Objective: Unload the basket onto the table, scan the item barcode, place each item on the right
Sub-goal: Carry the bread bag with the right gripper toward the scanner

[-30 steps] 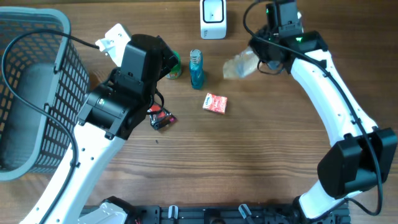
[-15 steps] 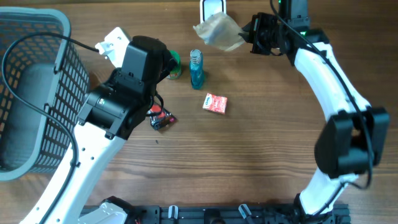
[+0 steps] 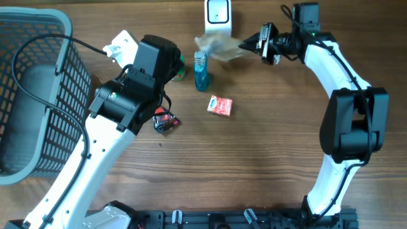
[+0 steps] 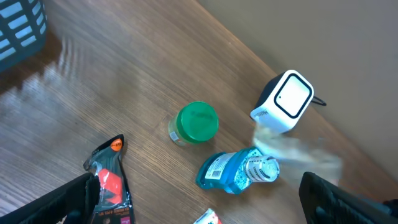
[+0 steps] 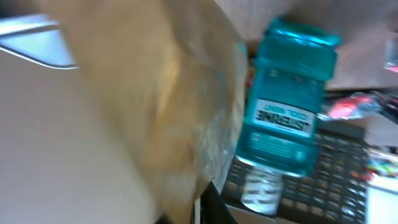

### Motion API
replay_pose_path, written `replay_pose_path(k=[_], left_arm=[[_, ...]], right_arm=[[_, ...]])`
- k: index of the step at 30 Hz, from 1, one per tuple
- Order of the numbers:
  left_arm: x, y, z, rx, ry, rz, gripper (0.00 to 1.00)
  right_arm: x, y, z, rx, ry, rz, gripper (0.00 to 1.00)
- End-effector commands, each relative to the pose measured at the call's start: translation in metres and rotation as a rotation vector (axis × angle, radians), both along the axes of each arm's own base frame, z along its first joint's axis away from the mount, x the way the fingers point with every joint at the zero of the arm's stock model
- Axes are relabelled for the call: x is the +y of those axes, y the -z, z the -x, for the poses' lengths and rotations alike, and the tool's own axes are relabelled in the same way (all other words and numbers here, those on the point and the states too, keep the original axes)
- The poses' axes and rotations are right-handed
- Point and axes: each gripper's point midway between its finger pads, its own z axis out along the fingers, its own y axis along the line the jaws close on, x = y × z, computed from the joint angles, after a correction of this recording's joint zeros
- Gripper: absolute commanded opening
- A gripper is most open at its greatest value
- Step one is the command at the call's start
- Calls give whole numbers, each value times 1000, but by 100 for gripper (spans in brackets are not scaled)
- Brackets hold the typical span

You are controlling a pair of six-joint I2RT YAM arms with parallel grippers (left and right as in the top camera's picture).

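Note:
A crinkly clear-and-tan bag (image 3: 219,48) hangs just in front of the white scanner (image 3: 218,18) at the table's back edge. My right gripper (image 3: 247,44) is shut on the bag's right end and points left. In the right wrist view the blurred bag (image 5: 155,93) fills the left side, and only a dark fingertip (image 5: 214,208) shows below it. No barcode is visible on the bag. My left gripper (image 4: 202,204) is open and empty to the left of the blue bottle (image 4: 236,171). In the overhead view its jaws are hidden under the wrist.
A blue mouthwash bottle (image 3: 201,70) and a green-lidded jar (image 3: 180,67) stand left of the bag. A red packet (image 3: 220,105) and a black-and-red packet (image 3: 165,121) lie mid-table. A grey wire basket (image 3: 38,95) fills the left edge.
My right arm has carried the bag slightly left to in front of the scanner, and its wrist now points left. The left arm has shifted slightly.

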Motion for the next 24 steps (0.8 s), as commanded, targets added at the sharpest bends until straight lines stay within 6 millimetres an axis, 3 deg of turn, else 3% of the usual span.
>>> replay_pose_path(k=[1, 3, 5, 9, 11, 12, 13, 14, 15, 16, 18, 20, 21, 24], left_arm=[[0, 1, 0, -1, -13, -1, 100], [1, 2, 1, 4, -13, -4, 100], [2, 3, 2, 13, -14, -9, 100], [2, 3, 2, 12, -14, -9, 100], [2, 3, 2, 12, -14, -9, 100], [2, 3, 2, 12, -14, -9, 100], [2, 3, 2, 12, -14, -9, 100], [2, 3, 2, 12, -14, -9, 100], [2, 3, 2, 12, -14, -9, 100], [2, 3, 2, 12, -14, -9, 100], [2, 3, 2, 12, -14, -9, 100], [2, 3, 2, 12, -14, -9, 100], [2, 3, 2, 12, -14, -9, 100], [2, 3, 2, 13, -14, -9, 100]], right_arm=[[5, -12, 19, -56, -124, -53, 5], [-7, -1, 35, 14, -135, -31, 5], [-19, 2, 39, -24, -155, -11, 5], [-35, 10, 42, -160, -220, 64, 5], [-43, 23, 42, -360, -339, 209, 5], [-49, 32, 45, -373, -371, 272, 13], [-54, 39, 45, -402, -402, 334, 26], [-57, 43, 44, -452, -442, 374, 45], [-59, 44, 44, -484, -467, 396, 73], [-61, 47, 43, -539, -510, 429, 86], [-61, 45, 39, -674, -581, 459, 90], [-62, 41, 23, -945, -700, 544, 100], [-65, 41, 12, -1081, -764, 622, 100], [-93, 53, -15, -1162, -873, 903, 100]])
